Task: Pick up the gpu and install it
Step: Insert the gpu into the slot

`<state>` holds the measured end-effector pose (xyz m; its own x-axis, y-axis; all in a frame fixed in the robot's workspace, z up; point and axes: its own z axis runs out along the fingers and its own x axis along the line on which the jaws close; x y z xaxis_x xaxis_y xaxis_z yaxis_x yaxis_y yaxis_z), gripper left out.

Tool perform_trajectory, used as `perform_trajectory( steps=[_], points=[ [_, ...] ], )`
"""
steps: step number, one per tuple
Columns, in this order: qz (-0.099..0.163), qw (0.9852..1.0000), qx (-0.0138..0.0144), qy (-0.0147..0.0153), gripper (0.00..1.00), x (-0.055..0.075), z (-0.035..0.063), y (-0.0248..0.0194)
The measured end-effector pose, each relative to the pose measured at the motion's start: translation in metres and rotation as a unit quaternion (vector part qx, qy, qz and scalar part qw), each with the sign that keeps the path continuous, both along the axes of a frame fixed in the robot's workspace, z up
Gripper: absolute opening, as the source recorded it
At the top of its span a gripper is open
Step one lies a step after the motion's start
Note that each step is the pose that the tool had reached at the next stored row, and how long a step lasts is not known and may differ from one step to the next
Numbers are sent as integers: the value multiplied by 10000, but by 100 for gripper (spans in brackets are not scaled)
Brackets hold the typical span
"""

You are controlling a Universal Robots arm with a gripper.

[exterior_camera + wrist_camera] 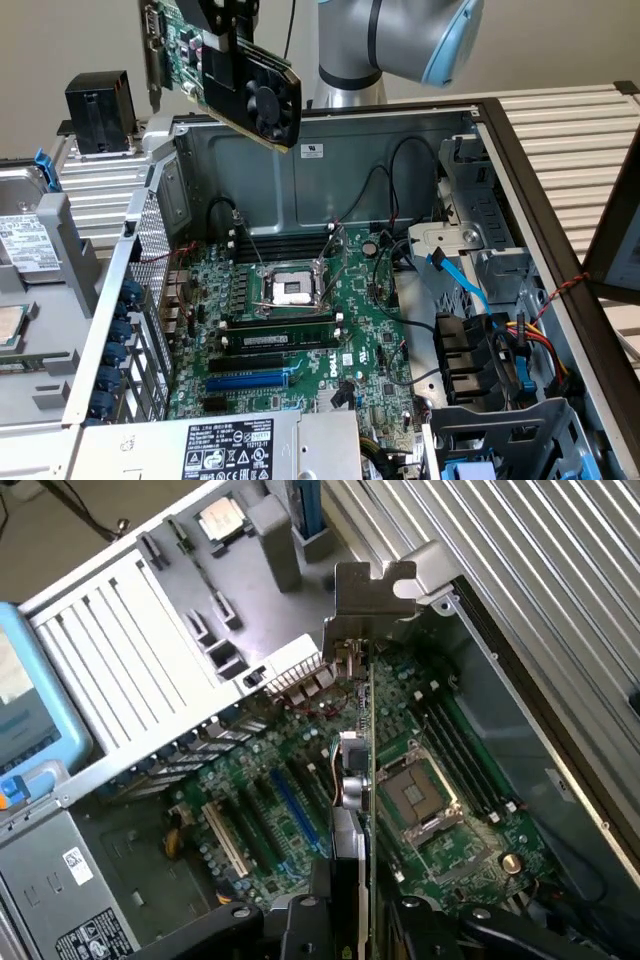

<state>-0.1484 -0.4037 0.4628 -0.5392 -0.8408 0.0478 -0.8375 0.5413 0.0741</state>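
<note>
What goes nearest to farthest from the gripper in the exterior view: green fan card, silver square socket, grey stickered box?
1. Green gpu card with black fan: in the gripper.
2. Silver square socket: motherboard's middle.
3. Grey stickered box: view's bottom.

The gpu (245, 85) has a matt black plastic shroud over a green circuit board with a faint sheen. Its bracket (372, 592) is bare, dull grey sheet metal. The gripper (228, 40) looks matt black. The computer case (380, 150) is smooth grey sheet metal with soft reflections, and the motherboard (300, 340) inside it is glossy green board. The arm (395, 35) is satin grey metal with a shiny blue plastic cap. The worktop (570, 130) is pale, ribbed and matt.
</note>
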Motion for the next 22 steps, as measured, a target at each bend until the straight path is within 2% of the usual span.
perform_trajectory(
  steps=[3, 6, 9, 13, 17, 20, 22],
  points=[
    [269, 9996, 0, -5, 27, 0, -1, 0],
    [544, 9985, 0, -14, 27, 0, -2, 0],
    [817, 9967, 0, -29, 27, 0, -2, 0],
    [1174, 9931, -2, -62, 27, 0, -3, 0],
    [1525, 9882, -10, -140, 27, 0, -4, 0],
    [1771, 9839, -19, -222, 27, 0, -4, 0],
    [1940, 9806, -26, -281, 27, 0, -3, 0]
  ],
)
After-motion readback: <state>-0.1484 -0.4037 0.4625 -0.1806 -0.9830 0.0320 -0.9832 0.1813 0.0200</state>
